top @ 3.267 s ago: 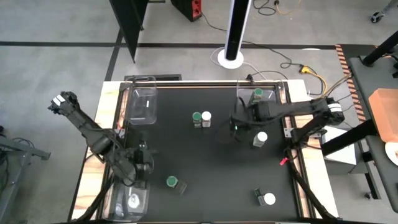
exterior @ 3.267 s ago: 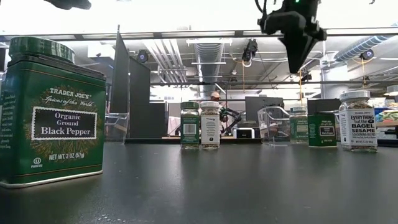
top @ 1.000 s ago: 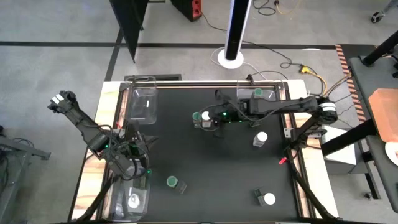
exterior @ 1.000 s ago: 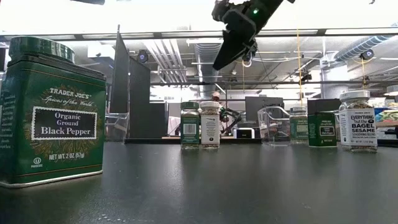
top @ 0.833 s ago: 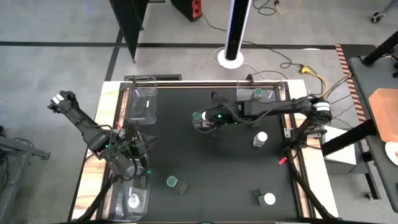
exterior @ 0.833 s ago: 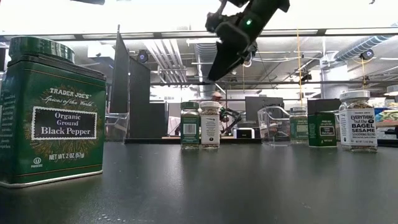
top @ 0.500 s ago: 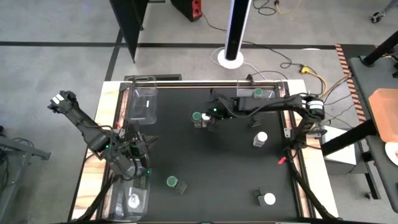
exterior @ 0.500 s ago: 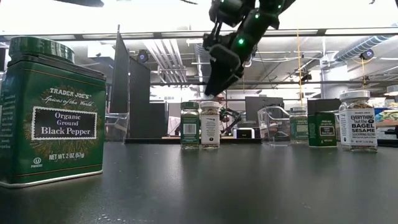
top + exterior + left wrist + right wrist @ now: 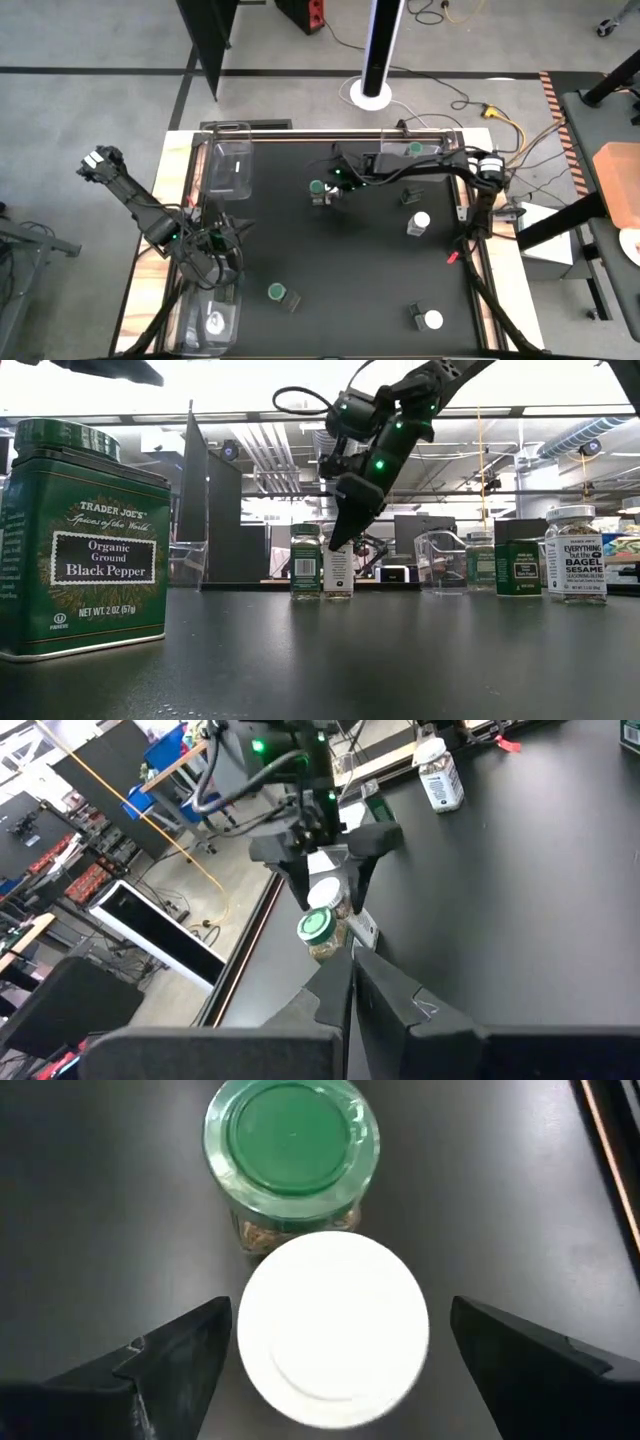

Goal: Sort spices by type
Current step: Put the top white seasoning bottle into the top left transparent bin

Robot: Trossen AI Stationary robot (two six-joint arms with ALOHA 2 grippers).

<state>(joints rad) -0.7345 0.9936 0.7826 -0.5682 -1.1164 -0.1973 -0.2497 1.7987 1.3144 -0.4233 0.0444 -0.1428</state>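
- The right tool [image 9: 331, 190] is down over the pair of jars just above the centre of the table [image 9: 350, 290]; its fingers [image 9: 175, 1355] are spread wide, one on each side of the white-lidded jar [image 9: 333, 1327], with clear gaps and no contact.
- In the low view the right tool [image 9: 338, 540] tips come down over the top of that white-lidded jar [image 9: 338, 572].
- A green-lidded jar [image 9: 316, 190] stands touching the white-lidded one, on its 9 o'clock side in the high view.
- The left tool [image 9: 222, 262] hangs over the table's 8 o'clock area, just above the clear tray [image 9: 212, 322] at the 7 o'clock corner; its fingers [image 9: 390, 995] lie pressed together, closed on nothing.
- That tray holds one white-lidded jar [image 9: 214, 322].
- Another clear tray [image 9: 229, 170] sits at 11 o'clock.
- A third tray [image 9: 425, 152] at 1 o'clock holds a green-lidded jar [image 9: 414, 150].
- A white-lidded jar [image 9: 419, 222] stands at 3 o'clock, upright.
- A green-lidded tin [image 9: 279, 293] sits at 6 o'clock; in the low view it is the large black pepper tin [image 9: 80, 545].
- A further white-lidded jar [image 9: 430, 320] is at 5 o'clock.
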